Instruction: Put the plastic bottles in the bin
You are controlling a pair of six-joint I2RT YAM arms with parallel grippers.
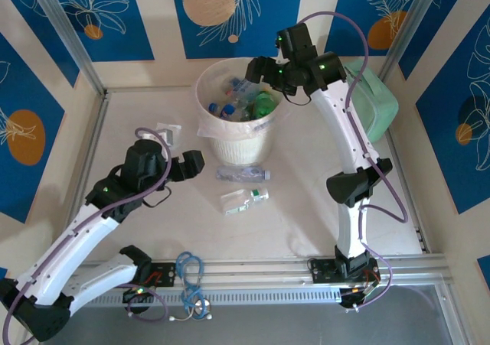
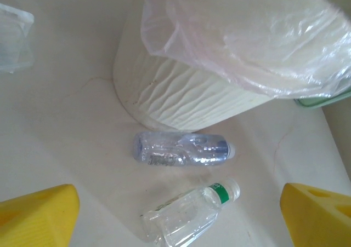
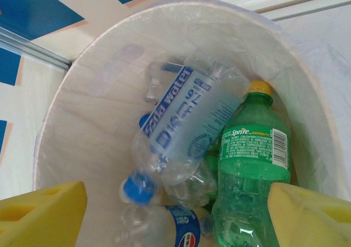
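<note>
Holding the left gripper (image 2: 178,197) spread wide and empty above the table (image 2: 66,137), near a clear bottle (image 2: 186,217) lying on its side. Just beyond, showing a bluish crumpled bottle (image 2: 181,148) lying by the foot of the bin (image 2: 181,96). Farther back, hanging the right gripper (image 3: 176,203) over the bin's mouth, fingers apart, gripping nothing; looking down on a green Sprite bottle (image 3: 253,170) and a blue-labelled water bottle (image 3: 189,121) resting inside among others.
</note>
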